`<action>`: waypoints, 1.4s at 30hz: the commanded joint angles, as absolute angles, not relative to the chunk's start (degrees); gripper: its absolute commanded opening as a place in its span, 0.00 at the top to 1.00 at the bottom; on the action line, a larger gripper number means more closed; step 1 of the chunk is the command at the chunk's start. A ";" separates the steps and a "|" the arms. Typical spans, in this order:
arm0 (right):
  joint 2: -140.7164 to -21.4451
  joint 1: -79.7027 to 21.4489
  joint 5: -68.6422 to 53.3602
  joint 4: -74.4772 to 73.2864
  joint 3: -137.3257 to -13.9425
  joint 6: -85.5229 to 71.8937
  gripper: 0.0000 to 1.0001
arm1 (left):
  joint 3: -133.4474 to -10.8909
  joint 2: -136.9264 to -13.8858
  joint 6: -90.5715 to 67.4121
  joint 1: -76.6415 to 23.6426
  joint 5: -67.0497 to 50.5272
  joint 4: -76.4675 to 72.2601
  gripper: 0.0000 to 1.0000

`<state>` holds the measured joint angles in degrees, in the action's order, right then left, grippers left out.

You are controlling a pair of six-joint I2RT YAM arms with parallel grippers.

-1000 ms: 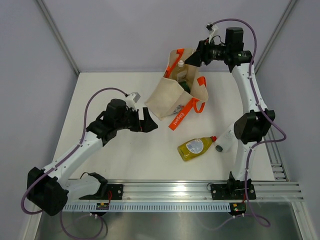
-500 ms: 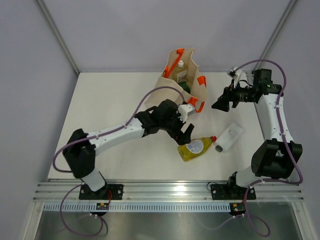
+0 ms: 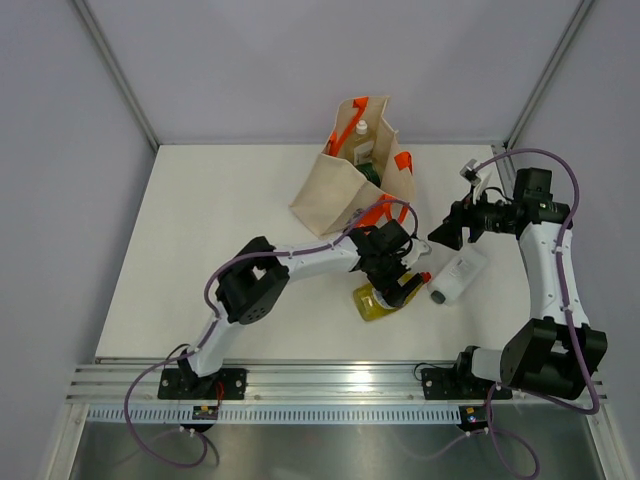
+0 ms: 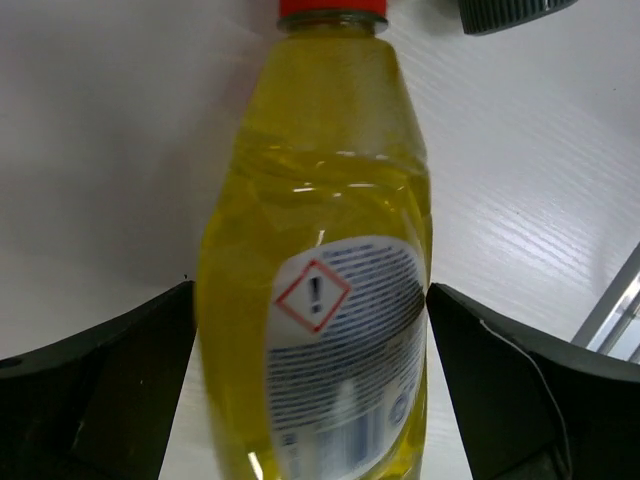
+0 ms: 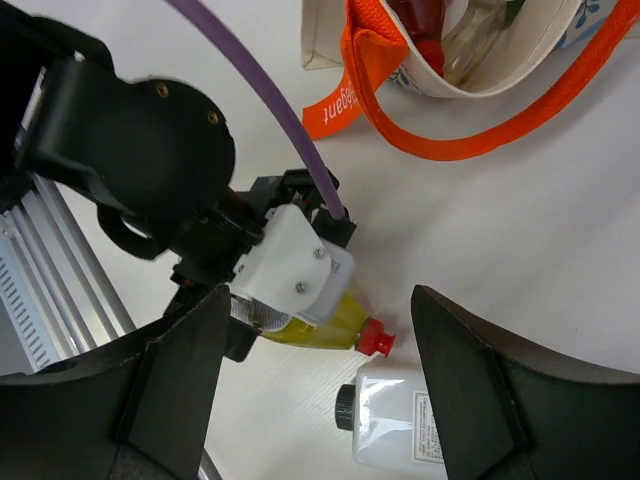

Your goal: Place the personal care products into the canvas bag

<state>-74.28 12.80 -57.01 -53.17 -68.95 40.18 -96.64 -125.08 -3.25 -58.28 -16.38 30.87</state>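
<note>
The bag [image 3: 335,190] stands upright on the desk [image 3: 200,250], at 12 o'clock from the desk's middle, with its mouth open. Its orange handles [image 5: 470,145] hang down onto the desk on the 5 o'clock side. Inside it the top view shows a bottle with a white cap [image 3: 362,130] and a green bottle [image 3: 371,172].

Two bottles lie flat on the desk, outside the bag. The yellow bottle [image 4: 320,300] lies at 5 o'clock from the bag, and its red cap [image 5: 376,341] points toward 3 o'clock. The white bottle [image 3: 462,270] lies just beside it at 3 o'clock, and its dark cap [image 3: 437,296] is near the red cap.

The left arm [image 3: 300,262] reaches across the desk to the yellow bottle. The left jaws are wide apart and stand over the bottle, one black finger [image 4: 90,390] on each side of its body. I cannot tell if they touch it.

The right arm [image 3: 550,260] holds the right jaws above the desk, at 12 o'clock from the white bottle. These jaws are apart too, and nothing is between them
</note>
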 commanded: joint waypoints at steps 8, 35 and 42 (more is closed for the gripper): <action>-75.15 13.80 -62.93 -49.40 -69.35 35.25 0.20 | -97.84 -132.98 -5.96 -64.25 4.30 40.61 0.15; -77.69 13.62 -62.84 -57.03 -63.98 42.69 0.25 | -68.02 -112.23 -21.98 -47.55 -38.24 21.35 1.00; -77.87 13.62 -61.61 -57.13 -62.67 43.07 0.25 | -71.71 -113.81 -17.41 -50.79 -30.35 29.77 0.67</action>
